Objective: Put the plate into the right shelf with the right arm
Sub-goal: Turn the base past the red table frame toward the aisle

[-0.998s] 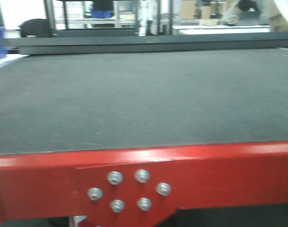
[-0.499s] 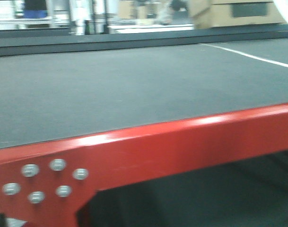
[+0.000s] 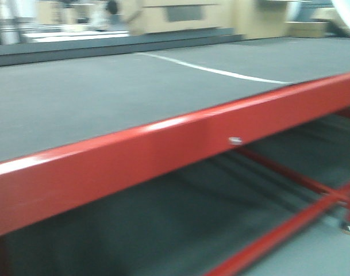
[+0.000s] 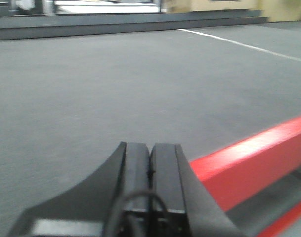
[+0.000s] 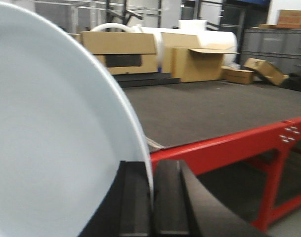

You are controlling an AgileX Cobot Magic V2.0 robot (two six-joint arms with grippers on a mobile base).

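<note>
The plate (image 5: 51, 138) is white and round and fills the left half of the right wrist view, standing on edge. My right gripper (image 5: 151, 165) is shut on its rim, one black finger on each side. A white curved sliver (image 3: 348, 12) shows at the top right corner of the front view. My left gripper (image 4: 150, 145) is shut with nothing between its fingers, hovering over a grey mat (image 4: 115, 89) beside a red beam (image 4: 249, 163). The right shelf is out of view.
A long platform with a grey mat (image 3: 106, 98) and a red steel front beam (image 3: 163, 149) runs across the front view, with red braces (image 3: 289, 224) below. Cardboard boxes (image 5: 120, 52) and a white roll (image 5: 199, 37) stand beyond the platform.
The front view has swung to the right: the bolted red bracket slid off to the left, and a white line on the mat and the lower red braces came into view.
</note>
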